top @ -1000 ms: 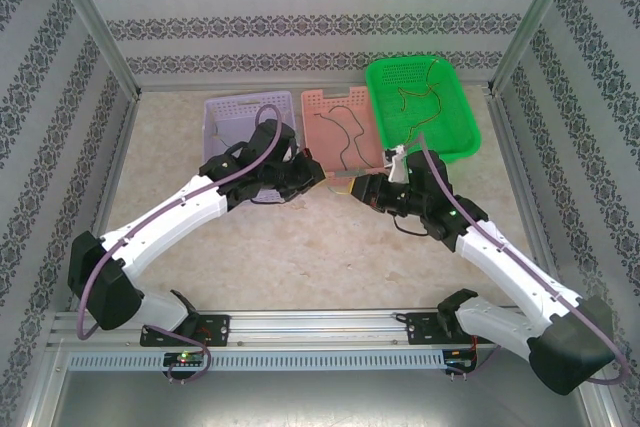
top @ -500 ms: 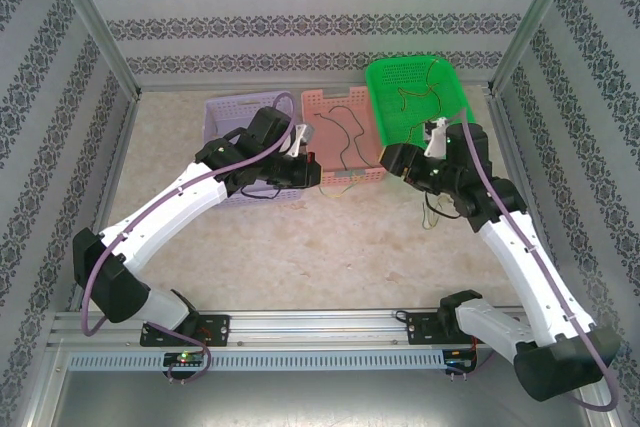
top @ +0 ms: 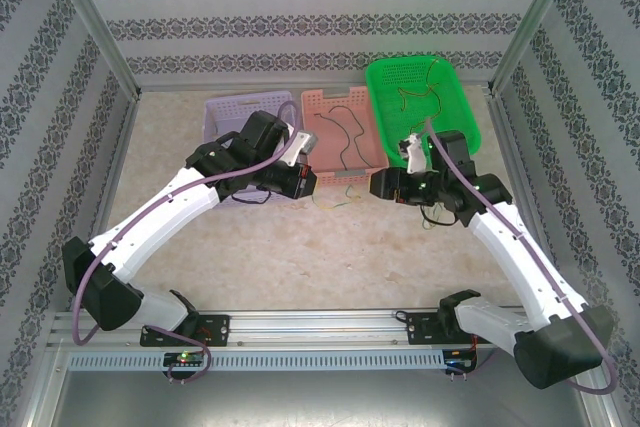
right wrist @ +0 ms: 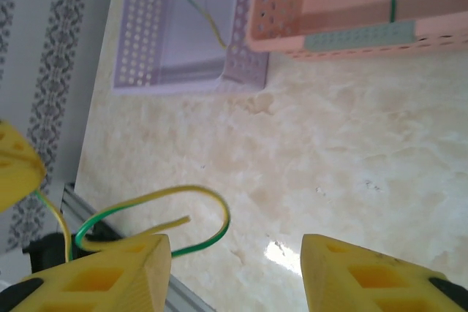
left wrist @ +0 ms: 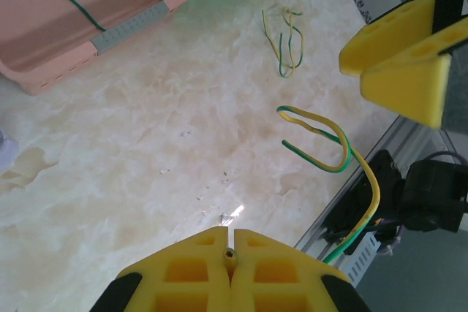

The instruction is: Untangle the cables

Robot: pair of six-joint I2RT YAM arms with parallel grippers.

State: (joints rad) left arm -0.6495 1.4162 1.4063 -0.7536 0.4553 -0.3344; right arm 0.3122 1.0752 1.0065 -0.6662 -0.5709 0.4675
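Top view: left gripper [top: 303, 181] and right gripper [top: 382, 185] face each other mid-frame, just below pink basket [top: 318, 112]. Thin cable [top: 335, 197] between them; lifted or lying, cannot tell. More cables [top: 418, 97] in green basket [top: 472, 132], upper right.

Left wrist view: left fingers pressed together at bottom edge, pinching held cable [left wrist: 340, 142], which loops right of centre.

Right wrist view: right gripper [right wrist: 234, 253] jaws apart, nothing between. Held cable [right wrist: 201, 189] lower left, beside one finger.

Risk: pinch seems near cable end, so a tug may slip it free. Closing now likely misses loop.

place: robot test cell | cues: aluminium frame [top: 320, 325], wallpapered panels [top: 300, 17], marble-look tabletop [top: 330, 257]
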